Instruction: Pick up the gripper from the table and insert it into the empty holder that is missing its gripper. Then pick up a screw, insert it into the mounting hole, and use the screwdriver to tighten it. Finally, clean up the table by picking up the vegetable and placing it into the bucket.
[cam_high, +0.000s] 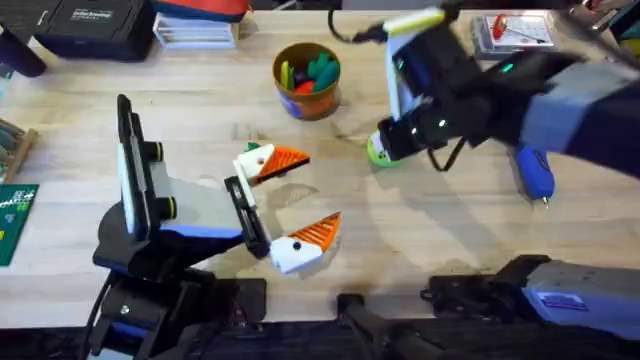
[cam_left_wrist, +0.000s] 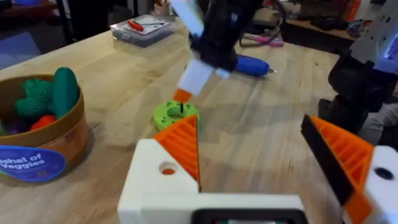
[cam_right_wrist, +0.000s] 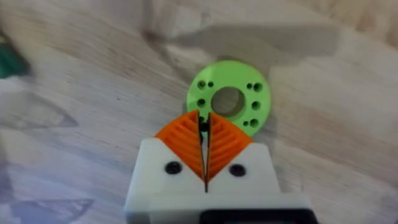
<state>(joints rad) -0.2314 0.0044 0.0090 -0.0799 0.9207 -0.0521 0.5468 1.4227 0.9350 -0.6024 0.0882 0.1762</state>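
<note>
Looks like the screw step is on. The right gripper (cam_right_wrist: 205, 140) hangs right over the green disc (cam_right_wrist: 228, 99), fingers pressed together on something tiny and dark, probably a screw (cam_right_wrist: 203, 126), but I can't say for sure. The left gripper (cam_high: 290, 205) sits spread wide, well to the left of the disc. The blue screwdriver (cam_high: 533, 172) lies to the disc's right, untouched. Next move calls for lifting cleanly, then lining the screw up with the mounting hole.

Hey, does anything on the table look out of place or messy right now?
One small green vegetable lies loose on the table beside the left gripper, outside the bucket. Nothing looks spilled or damaged.
</note>
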